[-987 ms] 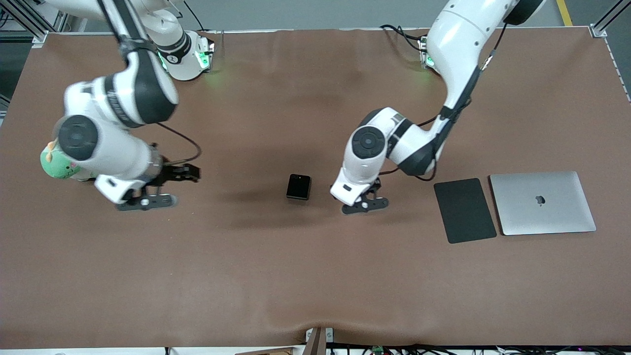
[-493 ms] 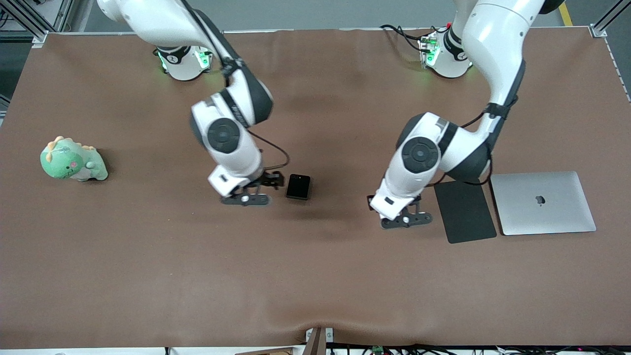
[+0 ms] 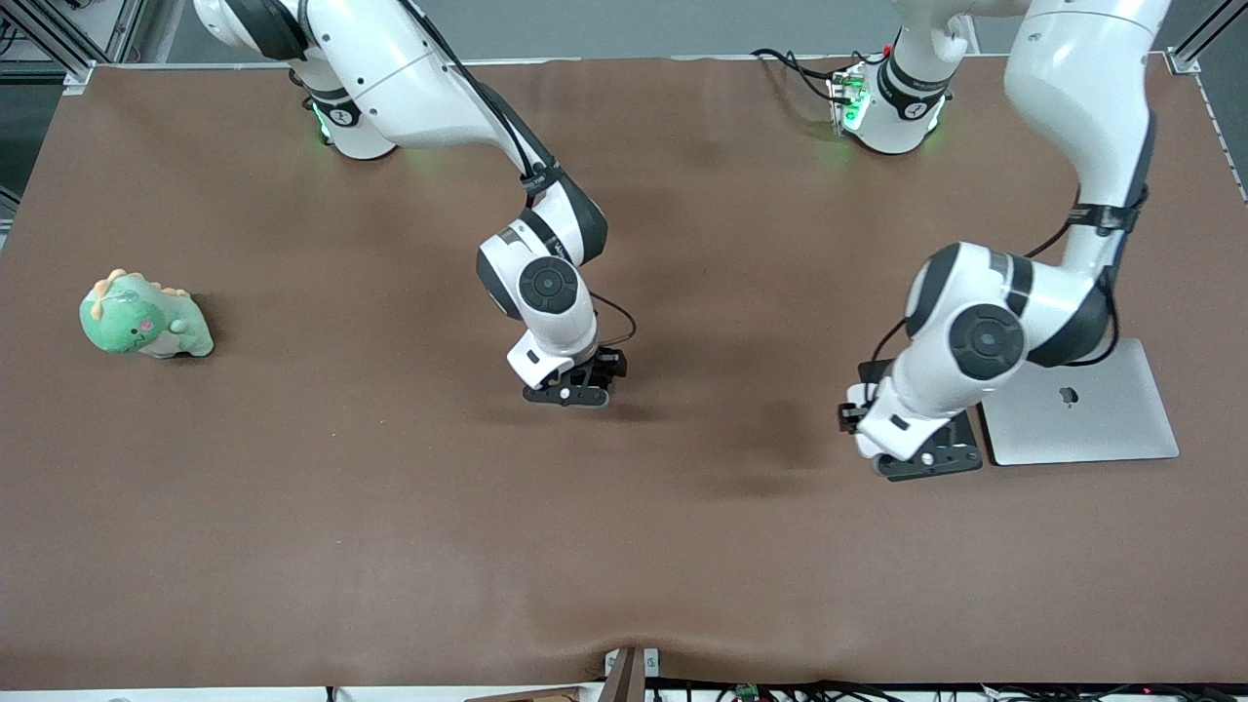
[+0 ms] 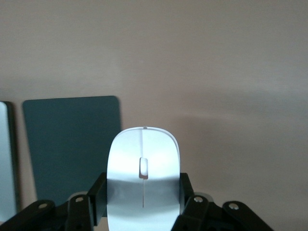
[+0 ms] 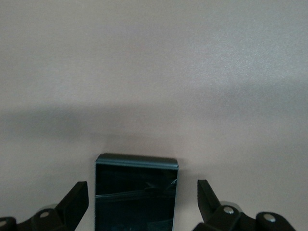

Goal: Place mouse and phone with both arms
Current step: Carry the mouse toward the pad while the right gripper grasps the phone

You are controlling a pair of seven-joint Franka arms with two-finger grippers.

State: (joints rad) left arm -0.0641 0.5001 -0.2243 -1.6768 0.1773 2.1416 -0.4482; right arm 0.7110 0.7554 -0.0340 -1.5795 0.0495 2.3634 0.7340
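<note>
Both arms have swung toward the left arm's end, right hand [image 3: 585, 388] now spread over the phone [image 5: 136, 192] mid-bench, left hand [image 3: 921, 453] pinching the mouse [image 4: 143, 178] over the grey pad [image 4: 72, 144]; a skewed close could shove the phone, an early release could drop the mouse.

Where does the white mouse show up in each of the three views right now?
Front view: partly visible; the left gripper hangs over the dark grey pad, and the arm covers part of the mouse it holds.
Left wrist view: the mouse sits clamped between the left gripper's fingers.
Right wrist view: not in it; only the phone between open fingers.
Shared landmark: the dark grey pad, also visible in the left wrist view.
</note>
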